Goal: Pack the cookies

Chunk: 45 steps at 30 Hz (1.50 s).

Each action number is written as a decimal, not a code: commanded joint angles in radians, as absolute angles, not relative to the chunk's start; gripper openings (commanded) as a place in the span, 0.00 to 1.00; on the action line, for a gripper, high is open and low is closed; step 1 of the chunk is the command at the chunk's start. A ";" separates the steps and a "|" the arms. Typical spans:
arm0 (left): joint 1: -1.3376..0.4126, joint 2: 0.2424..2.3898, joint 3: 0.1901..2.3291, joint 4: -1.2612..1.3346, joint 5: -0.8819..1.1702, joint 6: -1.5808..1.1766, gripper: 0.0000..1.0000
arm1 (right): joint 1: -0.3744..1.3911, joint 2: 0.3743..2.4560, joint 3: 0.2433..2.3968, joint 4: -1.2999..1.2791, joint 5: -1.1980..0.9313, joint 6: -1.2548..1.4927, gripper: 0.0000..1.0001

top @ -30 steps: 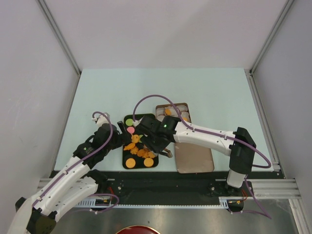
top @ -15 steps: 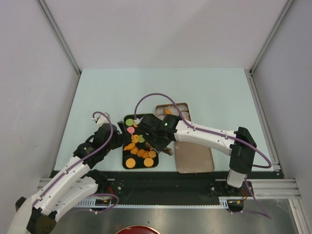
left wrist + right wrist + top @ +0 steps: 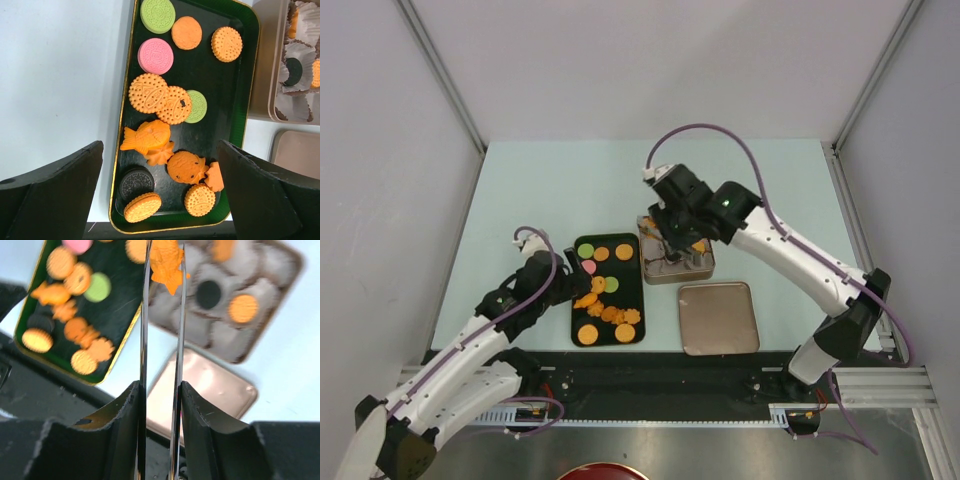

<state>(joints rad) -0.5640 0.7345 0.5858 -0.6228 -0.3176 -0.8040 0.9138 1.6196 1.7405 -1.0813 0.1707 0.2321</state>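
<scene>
**Top view.** The worktop point(image 3: 520, 190) carries a dark tray point(image 3: 632, 275) whose long axis runs from the near edge to the far. The cookies point(image 3: 610, 313) lie flat on it, mostly orange, with green and pink ones at the far end. Just right of the tray's far half stands a tin point(image 3: 708, 265), and a lid point(image 3: 718, 318) lies nearer the arm bases. The left arm is folded low, its left pincer point(image 3: 567, 263) at the tray's left edge. The right arm arches far and leftward from its base, wrist bent down, with the right pincer point(image 3: 675, 245) over the tin.

**Left wrist view.** The left pincer point(image 3: 159, 150) hangs above the tray point(image 3: 235, 100), its two black fingers point(image 3: 60, 195) spread wide with nothing between them. Below it lie round discs, flower shapes and a fish-shaped piece point(image 3: 146, 136) whose long axis runs nearly across the frame. The tin point(image 3: 260, 65) holds white paper cups point(image 3: 300, 50).

**Right wrist view.** The right pincer point(image 3: 164, 255) is clamped on an orange fish-shaped cookie point(image 3: 167, 265). The cookie's long axis runs up the frame, parallel to the thin blades, and one lobe juts past the right blade. It hangs over the tin point(image 3: 292, 270) near the corner beside the tray. In the cups are a dark cookie point(image 3: 208, 294) and an orange one point(image 3: 242, 308).
</scene>
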 commanded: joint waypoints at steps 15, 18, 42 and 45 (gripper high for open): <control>-0.551 0.880 0.696 -0.542 -0.276 -0.767 1.00 | 0.641 1.638 1.704 -1.008 0.103 0.172 0.36; -0.551 0.890 0.690 -0.535 -0.272 -0.773 1.00 | 0.656 1.618 1.655 -1.000 0.078 0.169 0.36; -0.552 0.936 0.693 -0.517 -0.261 -0.787 1.00 | 0.811 1.486 1.421 -0.991 0.121 0.236 0.38; -0.551 0.939 0.695 -0.511 -0.258 -0.788 1.00 | 0.813 1.479 1.407 -0.989 0.117 0.239 0.38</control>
<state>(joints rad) -0.5579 0.9318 0.6567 -0.5434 -0.2733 -0.7856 0.8085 1.5352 1.4136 -1.0130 0.1009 0.2234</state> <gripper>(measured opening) 0.996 0.381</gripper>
